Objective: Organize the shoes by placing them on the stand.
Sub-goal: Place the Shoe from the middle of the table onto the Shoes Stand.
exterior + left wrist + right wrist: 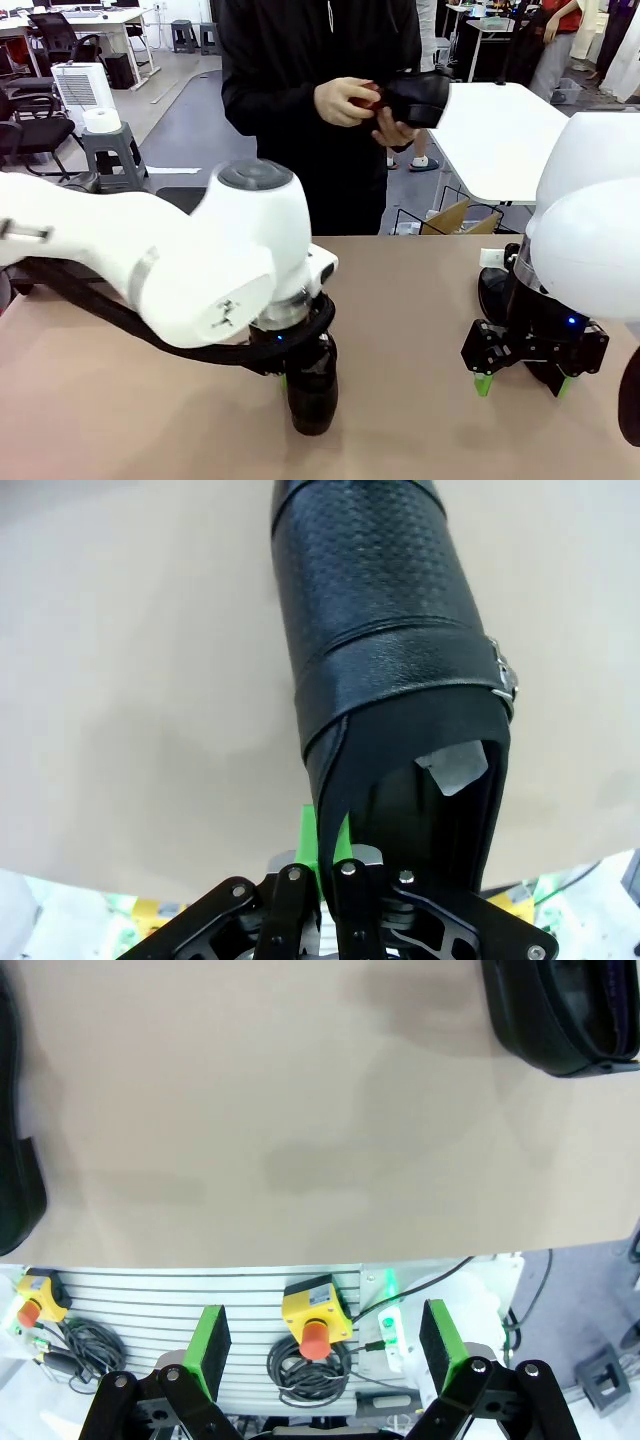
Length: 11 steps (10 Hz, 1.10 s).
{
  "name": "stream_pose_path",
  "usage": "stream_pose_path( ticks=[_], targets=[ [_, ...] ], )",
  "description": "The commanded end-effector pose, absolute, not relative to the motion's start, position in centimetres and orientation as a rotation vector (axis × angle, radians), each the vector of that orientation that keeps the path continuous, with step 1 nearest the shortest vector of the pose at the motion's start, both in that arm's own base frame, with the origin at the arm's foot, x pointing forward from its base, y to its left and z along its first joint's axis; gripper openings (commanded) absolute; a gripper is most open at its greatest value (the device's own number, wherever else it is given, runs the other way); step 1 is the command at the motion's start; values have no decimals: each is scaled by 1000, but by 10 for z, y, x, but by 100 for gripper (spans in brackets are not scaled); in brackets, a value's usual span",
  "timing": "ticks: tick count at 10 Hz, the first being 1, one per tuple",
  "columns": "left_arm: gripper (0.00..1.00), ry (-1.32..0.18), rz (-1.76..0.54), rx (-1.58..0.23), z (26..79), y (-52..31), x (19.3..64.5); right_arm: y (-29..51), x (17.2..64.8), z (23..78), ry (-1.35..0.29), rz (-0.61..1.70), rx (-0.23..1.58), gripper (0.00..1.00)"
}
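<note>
Left wrist view: left gripper (326,852) pinches the side rim of a shoe (380,630), one pad inside, one outside.
Long axis: shoe points straight away from the gripper, toe farthest, along the table (120,680).
Other arm: right gripper (522,384) spread wide, empty, second shoe (493,292) just behind it.

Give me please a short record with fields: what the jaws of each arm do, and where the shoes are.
left jaws: shut on the side rim of a black shoe at the table
right jaws: open, holding nothing, above the table
person's hands: holding a second shoe at the far side
third shoe: lying on the table near the right arm
</note>
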<state>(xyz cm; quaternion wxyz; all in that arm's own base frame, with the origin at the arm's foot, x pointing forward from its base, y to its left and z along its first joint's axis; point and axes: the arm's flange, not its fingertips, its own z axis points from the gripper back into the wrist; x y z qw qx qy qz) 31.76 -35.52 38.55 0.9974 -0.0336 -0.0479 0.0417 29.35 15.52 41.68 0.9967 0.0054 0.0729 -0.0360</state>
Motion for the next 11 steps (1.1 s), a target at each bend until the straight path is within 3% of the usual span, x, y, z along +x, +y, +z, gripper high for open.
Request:
stream_pose_path(
  ticks=[1,3,6,7,8,11],
  targets=[
    [0,-203,65,-101,439,-301,307,156,298,418,139,-73,19,100],
    [0,-337,50,-100,477,-248,313,156,298,418,139,-73,19,100],
    [0,-488,41,-10,508,-170,358,156,298,418,139,-73,19,100],
    [0,-458,202,-15,513,-163,360,156,298,418,139,-73,19,100],
    [0,-437,57,-22,513,-177,344,156,298,418,139,-73,19,100],
    [0,-437,92,-3,511,-161,353,156,298,418,139,-73,19,100]
  ],
)
